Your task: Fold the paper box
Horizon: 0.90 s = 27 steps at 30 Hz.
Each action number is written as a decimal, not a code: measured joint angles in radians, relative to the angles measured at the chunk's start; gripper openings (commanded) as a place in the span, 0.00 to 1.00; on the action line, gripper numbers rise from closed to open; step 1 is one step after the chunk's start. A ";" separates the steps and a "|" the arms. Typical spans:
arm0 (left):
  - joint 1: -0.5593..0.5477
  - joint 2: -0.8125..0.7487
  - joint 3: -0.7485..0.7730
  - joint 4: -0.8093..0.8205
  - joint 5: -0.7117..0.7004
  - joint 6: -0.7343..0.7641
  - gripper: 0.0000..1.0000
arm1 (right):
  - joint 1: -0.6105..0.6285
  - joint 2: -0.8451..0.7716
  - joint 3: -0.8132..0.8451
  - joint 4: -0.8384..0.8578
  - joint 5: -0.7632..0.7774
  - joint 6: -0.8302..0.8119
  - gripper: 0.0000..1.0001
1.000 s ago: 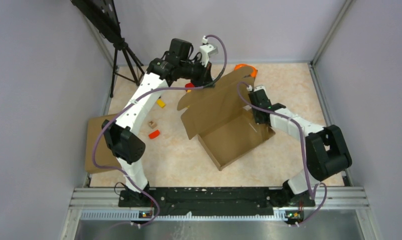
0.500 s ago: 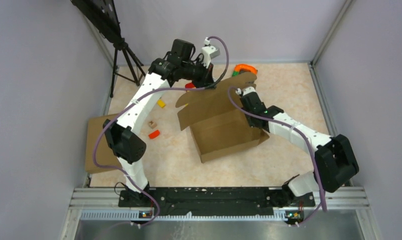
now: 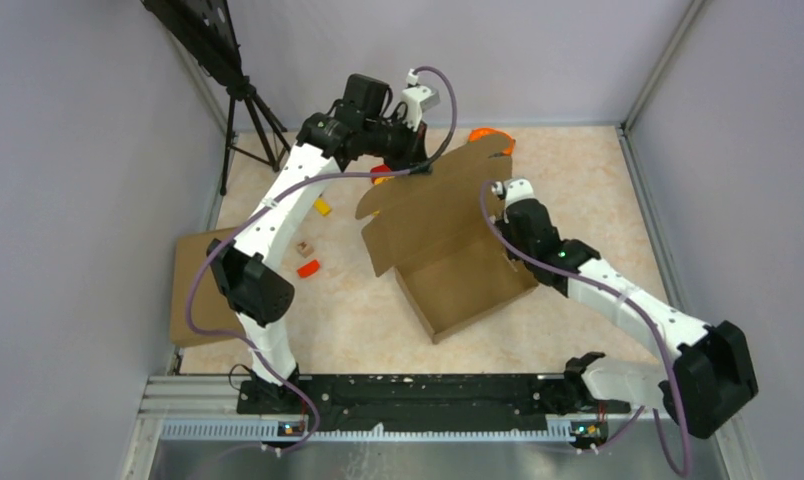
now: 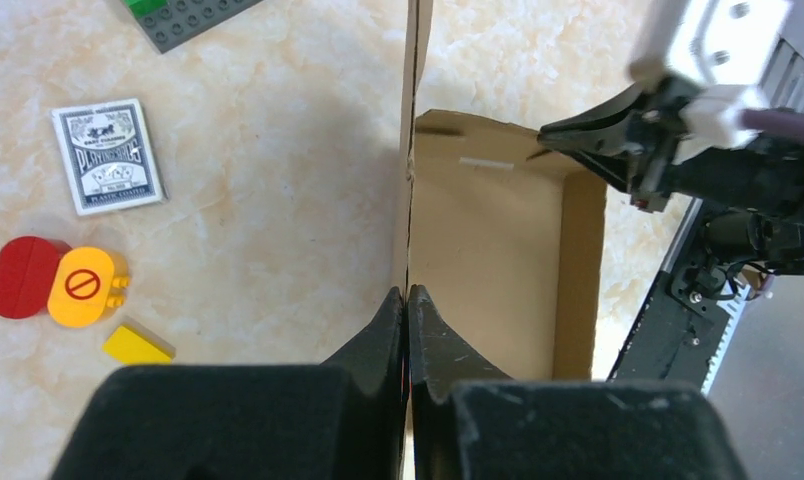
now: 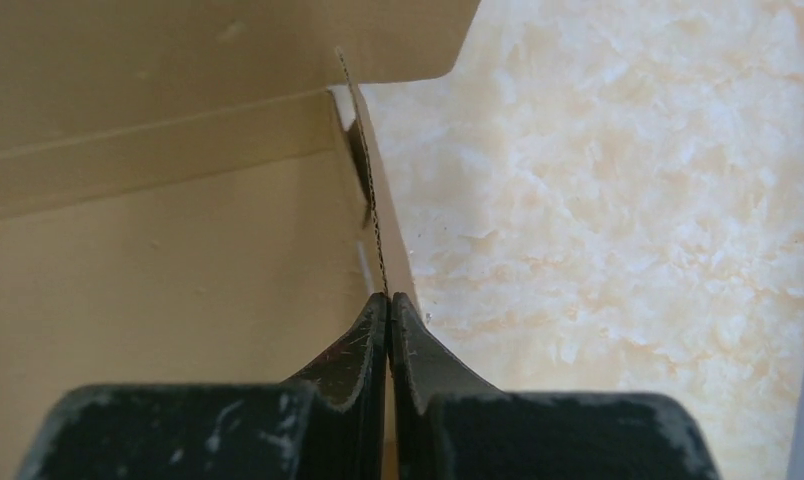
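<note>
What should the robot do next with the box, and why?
Probably the left gripper should swing the lid down toward the open tray. It pinches the lid's edge, and the lid stands raised. The right gripper pinches a side wall, which could steady the box.

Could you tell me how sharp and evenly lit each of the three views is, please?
Top view: soft even light, sharp throughout, faint shadow by the box. Left wrist view: table and card deck crisp, left tool dark and slightly soft. Right wrist view: right tool blurred up close, table pale and bright.
</note>
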 measured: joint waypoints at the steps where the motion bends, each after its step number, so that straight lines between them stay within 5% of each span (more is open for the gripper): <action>1: 0.000 0.002 0.002 -0.002 0.000 -0.009 0.01 | 0.000 -0.027 -0.011 0.010 -0.001 -0.002 0.00; 8: 0.003 0.006 0.002 -0.006 0.006 -0.056 0.00 | 0.000 -0.074 -0.029 0.062 -0.069 -0.018 0.00; 20: 0.005 0.006 -0.006 0.007 0.045 -0.089 0.01 | 0.000 0.113 -0.003 0.032 -0.205 0.007 0.00; 27: 0.005 0.006 -0.007 0.003 0.068 -0.067 0.01 | 0.000 0.144 0.012 0.013 -0.230 0.032 0.21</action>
